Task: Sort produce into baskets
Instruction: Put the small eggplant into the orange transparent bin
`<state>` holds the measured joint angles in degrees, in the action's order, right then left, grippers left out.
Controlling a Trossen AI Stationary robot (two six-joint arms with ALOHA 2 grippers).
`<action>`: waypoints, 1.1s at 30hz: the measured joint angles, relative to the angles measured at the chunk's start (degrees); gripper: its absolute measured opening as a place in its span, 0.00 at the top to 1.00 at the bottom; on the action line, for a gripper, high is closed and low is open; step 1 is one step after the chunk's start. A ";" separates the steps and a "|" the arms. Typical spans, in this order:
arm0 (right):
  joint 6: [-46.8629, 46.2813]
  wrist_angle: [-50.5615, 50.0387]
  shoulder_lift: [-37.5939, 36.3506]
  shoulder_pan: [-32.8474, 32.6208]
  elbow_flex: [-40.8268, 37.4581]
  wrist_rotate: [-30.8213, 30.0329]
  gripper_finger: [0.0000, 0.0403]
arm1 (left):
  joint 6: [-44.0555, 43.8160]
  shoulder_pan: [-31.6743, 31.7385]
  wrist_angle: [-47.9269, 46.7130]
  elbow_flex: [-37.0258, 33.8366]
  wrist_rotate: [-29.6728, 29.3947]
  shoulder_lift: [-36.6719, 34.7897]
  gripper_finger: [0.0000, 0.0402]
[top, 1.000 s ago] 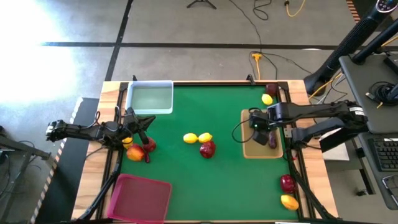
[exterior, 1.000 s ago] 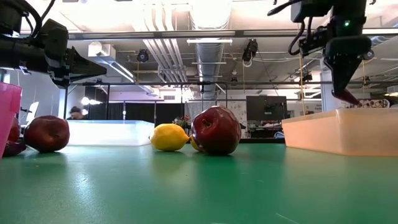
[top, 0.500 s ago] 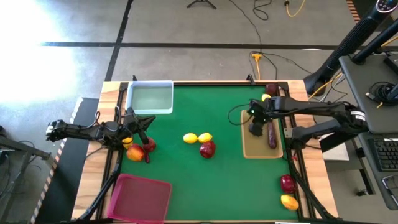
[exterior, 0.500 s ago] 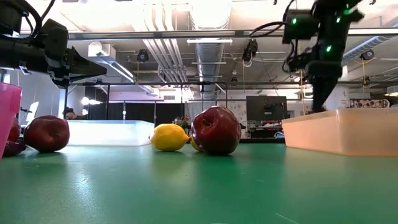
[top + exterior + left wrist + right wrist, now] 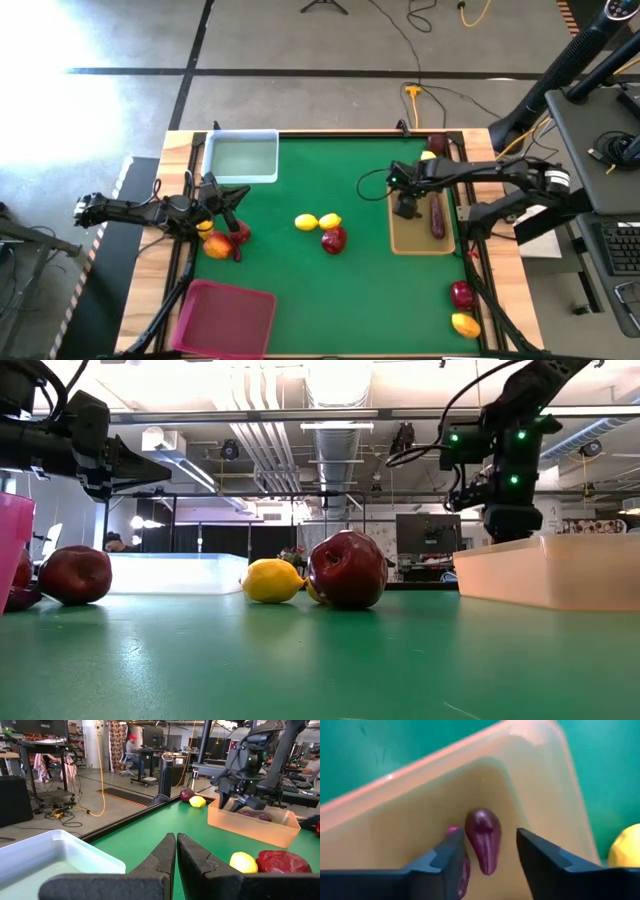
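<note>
My right gripper (image 5: 407, 207) hangs open over the left part of the flat tan tray (image 5: 404, 242). A dark purple elongated piece (image 5: 437, 214) lies on the tray's floor; in the right wrist view the purple piece (image 5: 483, 842) shows between my open fingers, apart from them. My left gripper (image 5: 226, 194) is shut and empty (image 5: 176, 846), in the air at the table's left. Below it lie a red fruit (image 5: 240, 232) and a red-orange fruit (image 5: 217, 246). Two lemons (image 5: 317, 222) and a red fruit (image 5: 334, 239) lie mid-table.
A clear bin (image 5: 243, 157) stands at the far left and a magenta-pink bin (image 5: 225, 318) at the near left. A lemon (image 5: 429, 159) and a dark red fruit (image 5: 436, 146) lie beyond the tray. A red fruit (image 5: 461, 294) and a yellow-orange one (image 5: 465, 324) lie at the near right.
My right gripper has let go of the dark purple piece, which now lies in the tan tray. The gripper had first gone a little toward the table's left edge and come lower over the tray.
</note>
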<state>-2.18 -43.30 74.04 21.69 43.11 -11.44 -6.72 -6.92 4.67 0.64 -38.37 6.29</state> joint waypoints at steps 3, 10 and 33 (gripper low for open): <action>1.98 -5.84 -0.85 -0.06 3.26 -0.22 0.46 | 0.00 0.02 0.02 -0.02 0.00 0.02 1.00; 3.04 -10.39 -4.87 -3.03 13.75 -2.19 0.37 | 0.00 0.02 0.00 0.00 0.00 0.00 1.00; 15.72 55.43 0.44 -20.26 -2.49 16.39 0.43 | 0.81 0.02 0.35 0.00 -0.02 0.02 1.00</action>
<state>13.54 12.12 74.48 1.42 40.62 4.95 -5.91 -6.90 5.02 0.64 -38.39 6.31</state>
